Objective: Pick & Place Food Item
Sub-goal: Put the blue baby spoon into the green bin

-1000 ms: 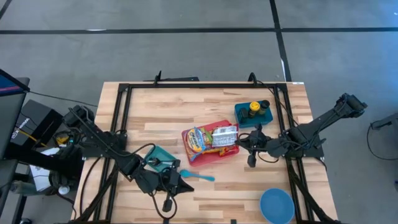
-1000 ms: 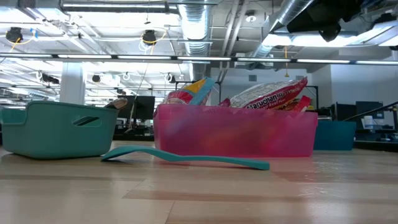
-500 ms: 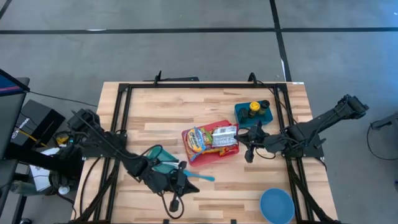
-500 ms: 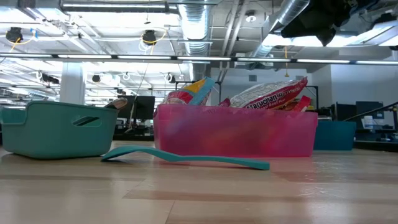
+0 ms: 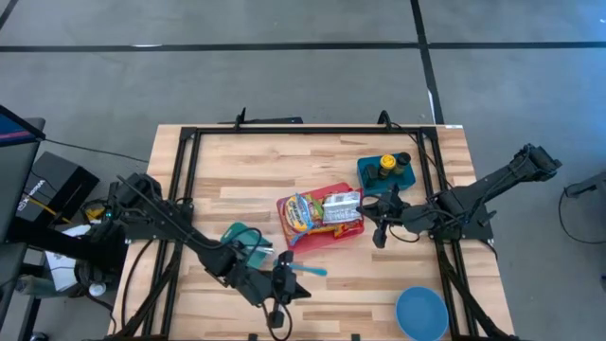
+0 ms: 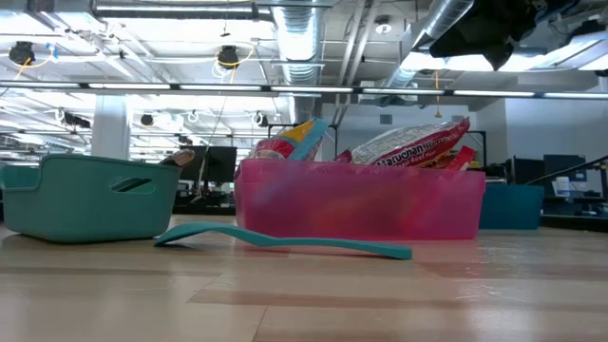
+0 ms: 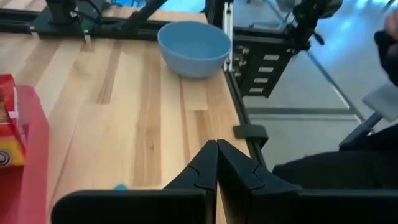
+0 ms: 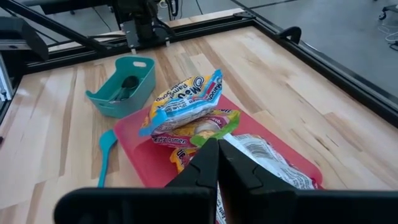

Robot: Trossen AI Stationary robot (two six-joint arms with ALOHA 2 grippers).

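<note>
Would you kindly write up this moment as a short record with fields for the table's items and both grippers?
surface: light wooden table
centre: pink plastic bin holding snack packets
beside the bin: small teal basket and, lying flat, teal spatula
far right: dark teal tray with a yellow bottle
near right corner: blue bowl
left gripper: shut, empty, by the spatula
right gripper: shut, empty, at the bin's right side

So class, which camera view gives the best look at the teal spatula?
The low view: the spatula lies in full side profile before the pink bin. The right wrist view shows it only in part and farther off. From above the left arm partly hides it; the left wrist view catches only a sliver.
</note>
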